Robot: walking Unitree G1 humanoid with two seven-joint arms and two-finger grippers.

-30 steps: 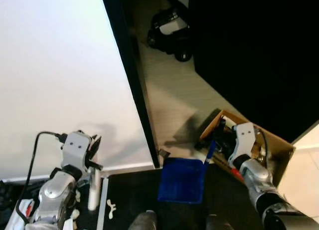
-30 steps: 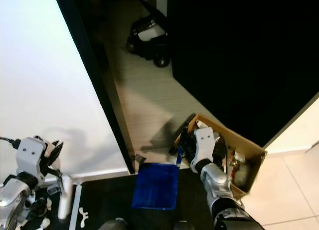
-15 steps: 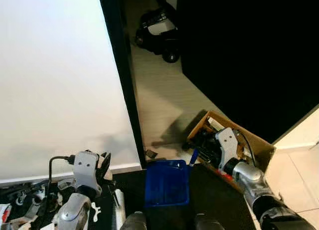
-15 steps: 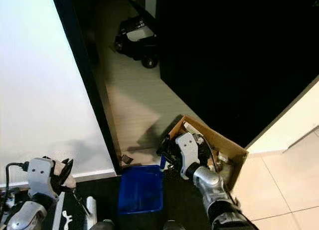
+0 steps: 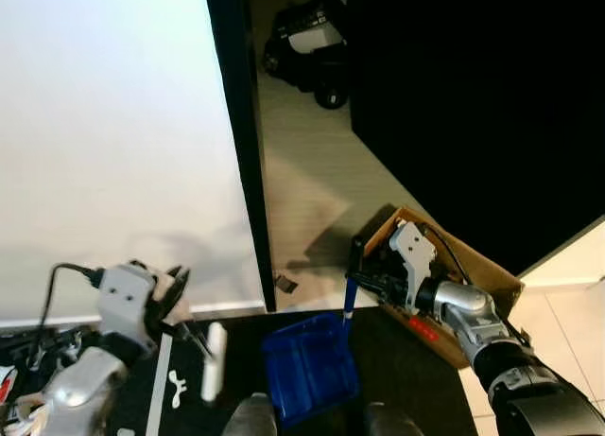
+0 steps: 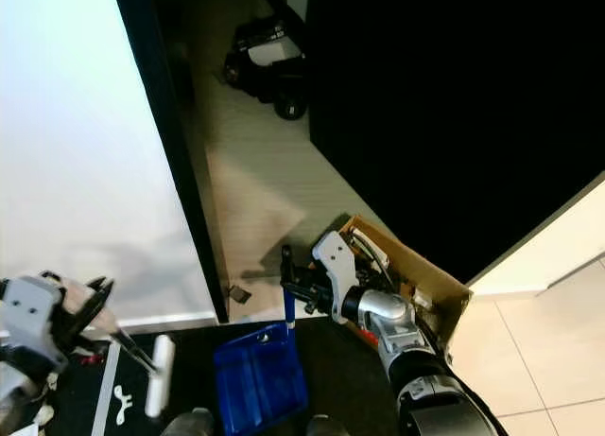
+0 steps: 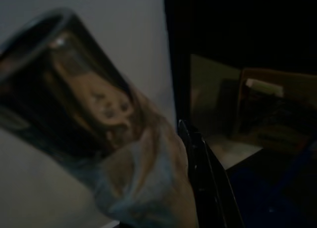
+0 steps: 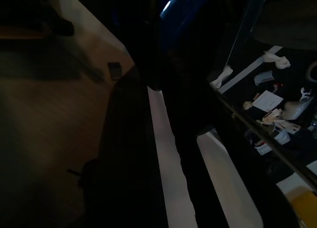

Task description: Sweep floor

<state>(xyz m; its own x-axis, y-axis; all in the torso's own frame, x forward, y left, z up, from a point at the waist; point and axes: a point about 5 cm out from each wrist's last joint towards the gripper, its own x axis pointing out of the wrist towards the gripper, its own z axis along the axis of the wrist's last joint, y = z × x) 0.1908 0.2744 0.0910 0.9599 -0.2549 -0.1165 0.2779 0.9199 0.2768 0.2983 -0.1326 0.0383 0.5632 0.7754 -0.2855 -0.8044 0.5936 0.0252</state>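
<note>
A blue dustpan (image 5: 307, 370) rests on the dark mat in front of my feet, turned at an angle. Its upright blue handle (image 5: 348, 299) is held by my right gripper (image 5: 364, 270), which is shut on it beside the cardboard box. My left gripper (image 5: 175, 299) is low at the left, by the white wall, shut on a brush. The brush's white head (image 5: 214, 360) hangs out toward the dustpan. In the left wrist view one black finger (image 7: 203, 181) lies next to a blurred shiny shape. A small dark scrap (image 5: 282, 283) lies on the pale floor by the black door frame.
An open cardboard box (image 5: 482, 270) of clutter stands at the right. A black wheeled machine (image 5: 307, 39) sits up the corridor. The black frame (image 5: 241, 143) edges the white wall. White scraps (image 8: 277, 112) litter the dark mat (image 5: 397, 398) at lower left.
The camera has shifted. My right gripper has pulled the dustpan handle leftward and the pan has turned at an angle. My left gripper has swung the brush head out toward the dustpan.
</note>
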